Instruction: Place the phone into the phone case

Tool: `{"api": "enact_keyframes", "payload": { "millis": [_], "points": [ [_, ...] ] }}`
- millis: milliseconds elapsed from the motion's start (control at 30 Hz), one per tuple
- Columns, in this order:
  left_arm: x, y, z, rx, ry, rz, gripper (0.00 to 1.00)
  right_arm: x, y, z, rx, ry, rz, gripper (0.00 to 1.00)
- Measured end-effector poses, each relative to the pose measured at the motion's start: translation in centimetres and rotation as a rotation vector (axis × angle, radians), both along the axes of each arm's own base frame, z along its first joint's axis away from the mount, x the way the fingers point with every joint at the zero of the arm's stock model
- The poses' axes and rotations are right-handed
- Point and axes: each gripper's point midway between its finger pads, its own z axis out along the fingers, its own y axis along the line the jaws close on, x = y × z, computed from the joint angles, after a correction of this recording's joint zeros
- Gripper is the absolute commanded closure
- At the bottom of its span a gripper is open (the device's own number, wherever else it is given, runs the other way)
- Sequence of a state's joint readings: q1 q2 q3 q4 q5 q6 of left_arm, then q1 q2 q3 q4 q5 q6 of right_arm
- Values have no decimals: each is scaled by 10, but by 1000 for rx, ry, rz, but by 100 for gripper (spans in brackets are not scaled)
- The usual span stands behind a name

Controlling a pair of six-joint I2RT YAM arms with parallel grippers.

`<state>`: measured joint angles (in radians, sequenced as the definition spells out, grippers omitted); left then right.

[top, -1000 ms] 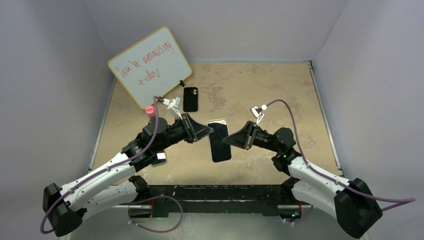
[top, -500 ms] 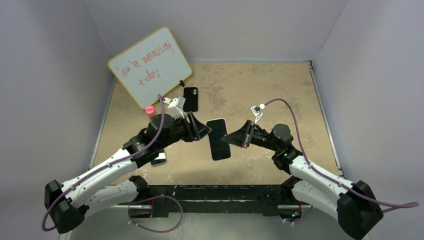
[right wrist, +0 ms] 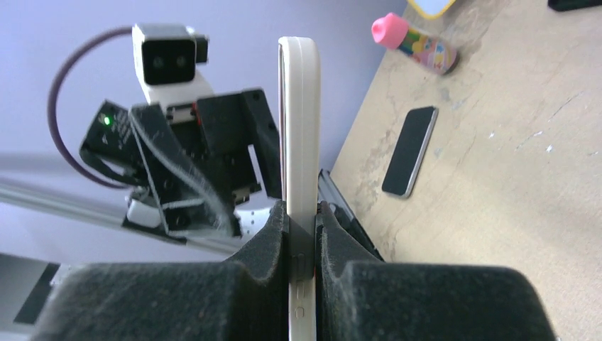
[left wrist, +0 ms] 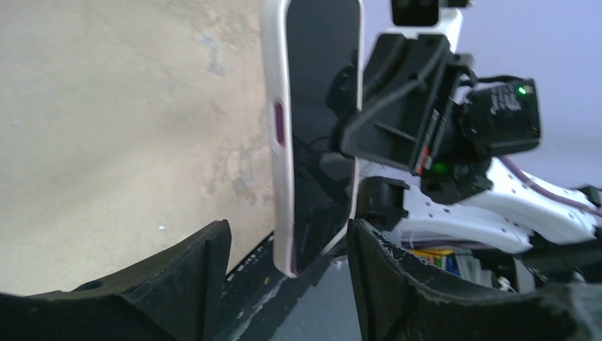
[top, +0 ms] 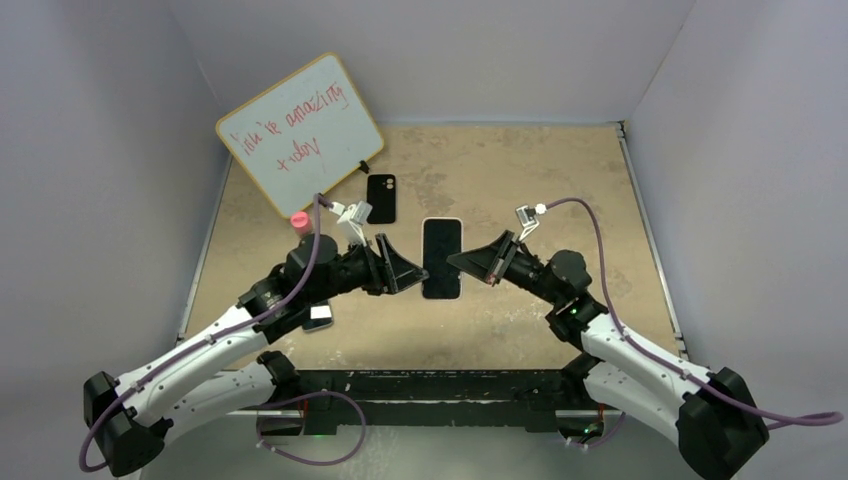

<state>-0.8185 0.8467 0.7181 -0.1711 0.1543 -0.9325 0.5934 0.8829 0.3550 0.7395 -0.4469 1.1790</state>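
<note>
While right gripper (top: 453,262) clamps cream-edged phone (top: 441,245) midair, left gripper (top: 419,273) gapes beside it, arms angled inward.

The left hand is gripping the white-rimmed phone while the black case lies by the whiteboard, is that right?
No, the right hand grips the white-rimmed phone, clamped on its edge in the right wrist view; the left hand is open. The black case does lie by the whiteboard.

Tan mottled table (top: 520,170): whiteboard (top: 298,133) propped at far-left corner, black phone case (top: 381,198) flat just beside its lower edge, pink-capped bottle (top: 298,221) near left side, second phone (right wrist: 409,151) screen-up, front-left.
</note>
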Motion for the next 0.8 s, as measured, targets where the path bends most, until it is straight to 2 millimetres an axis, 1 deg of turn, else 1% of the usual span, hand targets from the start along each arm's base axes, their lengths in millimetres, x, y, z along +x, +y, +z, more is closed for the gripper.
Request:
{"api": "enact_keyframes", "payload": {
  "millis": [167,300,433,500,800],
  "points": [
    [-19,-11,5,-110,10,-103,37,14,-3,5,38,23,-68,100],
    [-26,-19,-1,-155,41,-154,42,21,-2,10,75,40,-93,100],
    [-26,-25,-5,-169,60,-176,52,25,-2,12,94,49,-107,100],
    [-25,-27,-5,-174,65,-177,55,25,-3,14,102,46,-109,100],
    [-21,-25,-2,-181,50,-152,57,26,-2,16,115,49,-109,100]
  ]
}}
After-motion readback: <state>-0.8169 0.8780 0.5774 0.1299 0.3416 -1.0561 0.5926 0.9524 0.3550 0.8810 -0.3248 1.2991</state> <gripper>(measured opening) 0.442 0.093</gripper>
